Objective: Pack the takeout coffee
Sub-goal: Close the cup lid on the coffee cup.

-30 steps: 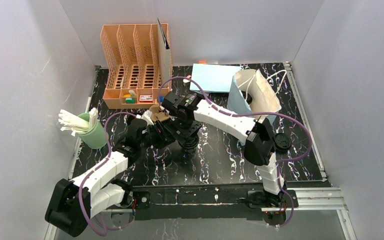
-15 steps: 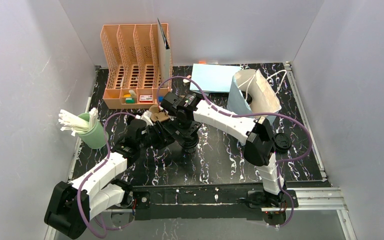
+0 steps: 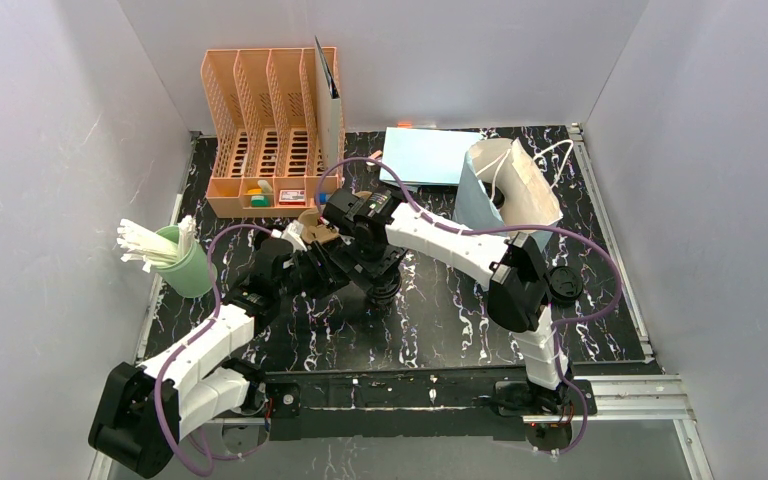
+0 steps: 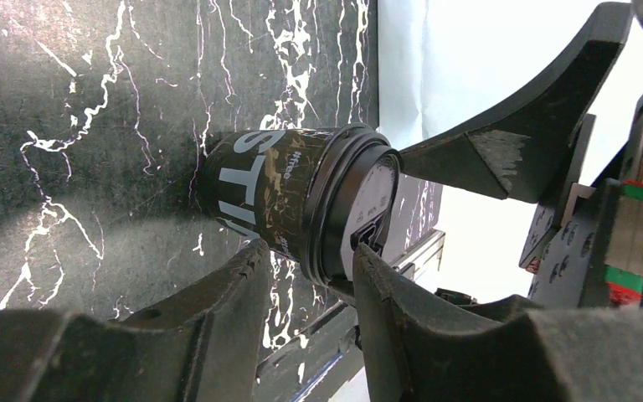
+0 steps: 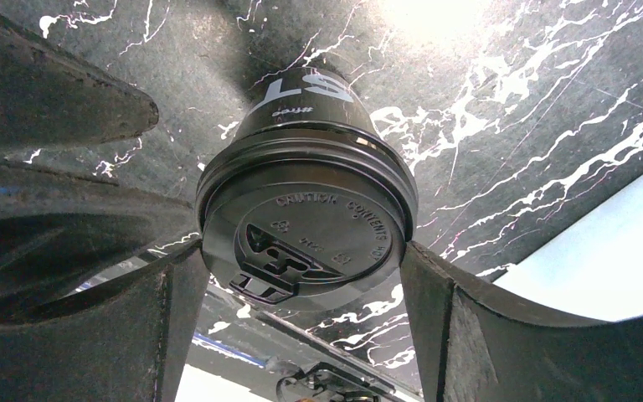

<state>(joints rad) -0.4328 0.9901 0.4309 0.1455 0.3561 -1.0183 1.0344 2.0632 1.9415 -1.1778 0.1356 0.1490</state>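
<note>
Cup (image 5: pixel 306 226) stands upright at centre frame in my top view, on the worktop (image 3: pixel 440 320), a black slab with white marble veins. It has a tapered dark paper body with white lettering and a glossy round black plastic lid with embossed text and a sip tab.

Right end effector (image 5: pixel 303 258) is released. Its dark matte fingers (image 5: pixel 435 327) are spread wide on either side of the lid rim, just beside it. I can't tell if they press.

Left end effector (image 4: pixel 311 253) comes in from the left, parted partway, with worktop showing through the gap. One tip is by the cup wall and one by the lid, gripping nothing I can see.

Second lid (image 3: pixel 565 283), round and black, sits at right of frame. I can't tell what's under it.

Light-blue paper bag (image 3: pixel 525 185), white inside with its mouth open, stands upper right. Brown moulded-pulp carrier (image 3: pixel 315 226) is just upper left of the arms. A peach perforated plastic organiser (image 3: pixel 260 110) is at upper left, and a green tumbler (image 3: pixel 188 270) with white sticks is at left.
</note>
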